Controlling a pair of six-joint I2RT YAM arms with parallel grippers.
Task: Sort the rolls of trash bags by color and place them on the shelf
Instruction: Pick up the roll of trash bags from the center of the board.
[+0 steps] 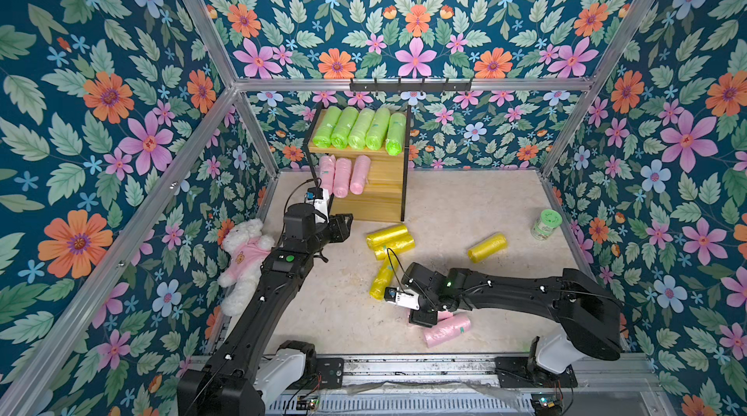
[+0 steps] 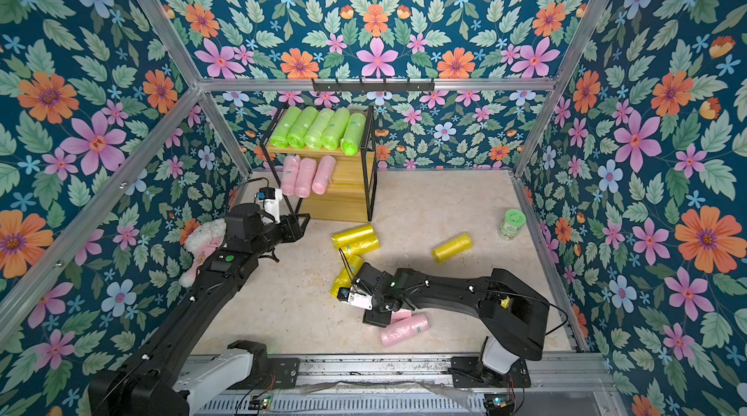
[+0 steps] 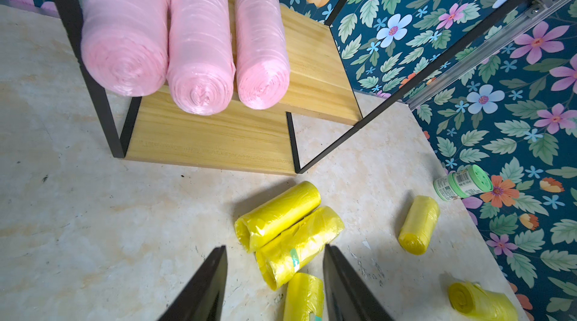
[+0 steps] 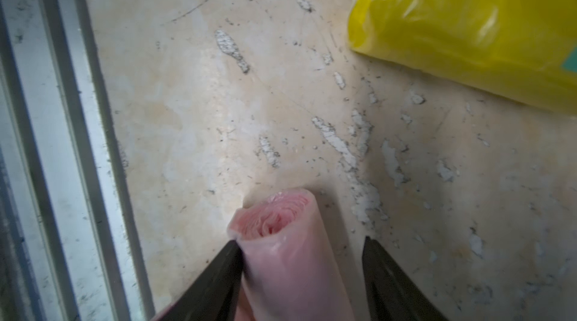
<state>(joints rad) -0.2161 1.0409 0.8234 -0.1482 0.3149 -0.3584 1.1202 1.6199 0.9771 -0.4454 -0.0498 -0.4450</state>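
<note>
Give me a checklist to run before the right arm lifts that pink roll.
1. The right gripper straddles the pink roll: ok.
2. Grip closed on both sides: not ok; one finger touches, the other stands apart.
3. Bare board on the shelf, middle tier, beside the three pink rolls: ok.
4. The left gripper open and empty: ok.
5. The left arm out of the route to the shelf: cannot tell; it sits by the shelf's front corner.
</note>
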